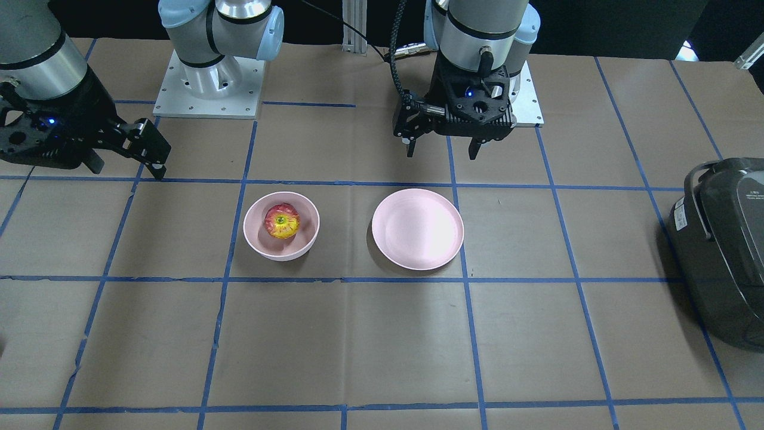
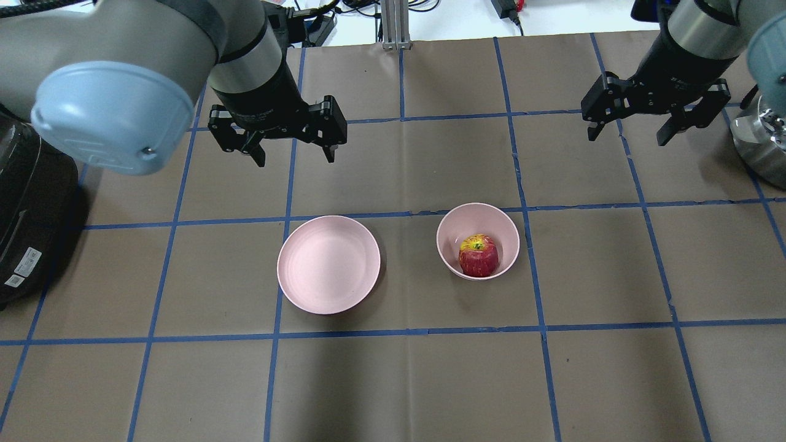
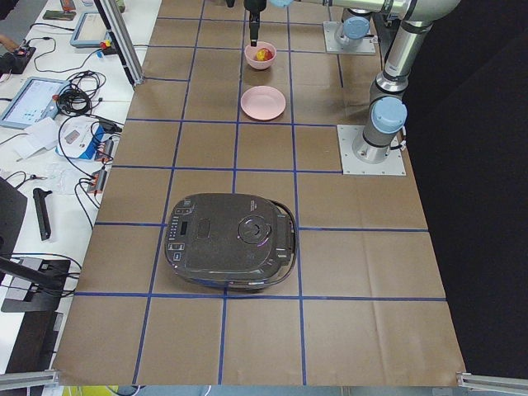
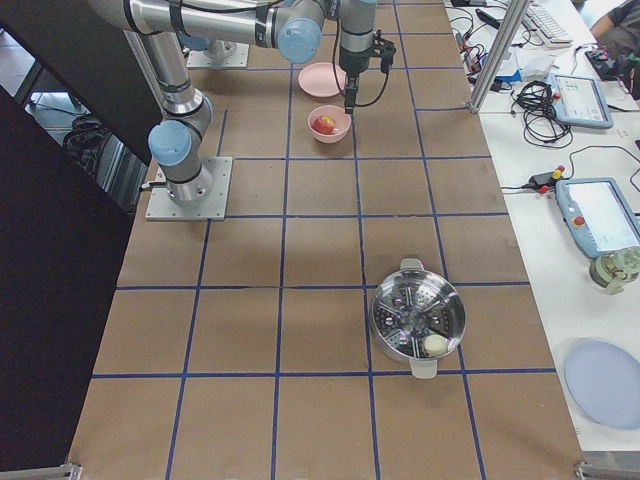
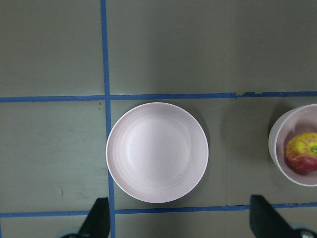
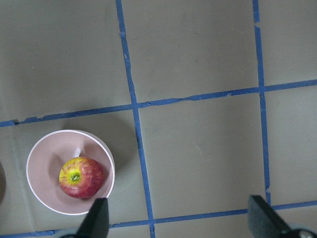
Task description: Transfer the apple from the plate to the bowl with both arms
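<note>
The red and yellow apple (image 2: 478, 254) lies inside the deep pink bowl (image 2: 454, 224), also seen from the front (image 1: 282, 221) and in the right wrist view (image 6: 81, 177). The flat pink plate (image 2: 328, 264) is empty beside the bowl, and shows in the left wrist view (image 5: 157, 151). My left gripper (image 2: 293, 156) is open and empty, raised behind the plate. My right gripper (image 2: 626, 135) is open and empty, raised well to the right of the bowl.
A black rice cooker (image 1: 725, 245) stands at the table end on my left (image 3: 231, 241). A steel steamer pot (image 4: 418, 320) stands far off on my right. Blue tape lines grid the brown table (image 2: 393, 380).
</note>
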Action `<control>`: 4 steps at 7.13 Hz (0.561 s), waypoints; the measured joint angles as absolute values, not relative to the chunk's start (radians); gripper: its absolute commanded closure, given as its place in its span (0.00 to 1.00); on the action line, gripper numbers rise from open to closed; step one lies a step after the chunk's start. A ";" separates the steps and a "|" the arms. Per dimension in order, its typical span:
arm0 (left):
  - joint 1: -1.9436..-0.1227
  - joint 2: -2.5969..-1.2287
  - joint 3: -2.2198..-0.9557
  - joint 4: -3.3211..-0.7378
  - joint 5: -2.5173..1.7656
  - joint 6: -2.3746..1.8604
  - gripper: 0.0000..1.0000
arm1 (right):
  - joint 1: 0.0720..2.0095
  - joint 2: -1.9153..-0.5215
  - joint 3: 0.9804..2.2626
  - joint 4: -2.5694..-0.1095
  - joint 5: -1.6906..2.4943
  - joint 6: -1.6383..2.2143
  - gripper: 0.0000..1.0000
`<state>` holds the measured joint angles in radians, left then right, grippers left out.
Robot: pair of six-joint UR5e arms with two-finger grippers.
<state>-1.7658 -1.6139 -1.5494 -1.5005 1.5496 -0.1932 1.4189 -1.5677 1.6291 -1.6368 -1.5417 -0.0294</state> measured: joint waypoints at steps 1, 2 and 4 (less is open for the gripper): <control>-1.758 -1.608 -1.560 -1.492 1.550 -0.184 0.00 | 1.419 -1.568 1.629 -1.637 -1.542 -0.029 0.00; -1.755 -1.599 -1.576 -1.483 1.549 -0.180 0.00 | 1.419 -1.568 1.629 -1.637 -1.542 -0.030 0.00; -1.751 -1.587 -1.594 -1.466 1.548 -0.179 0.00 | 1.419 -1.568 1.637 -1.636 -1.540 -0.031 0.00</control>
<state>-1.7512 -1.5866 -1.5942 -1.4664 1.5480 -0.1791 1.4192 -1.5680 1.6367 -1.6360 -1.5399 -0.0306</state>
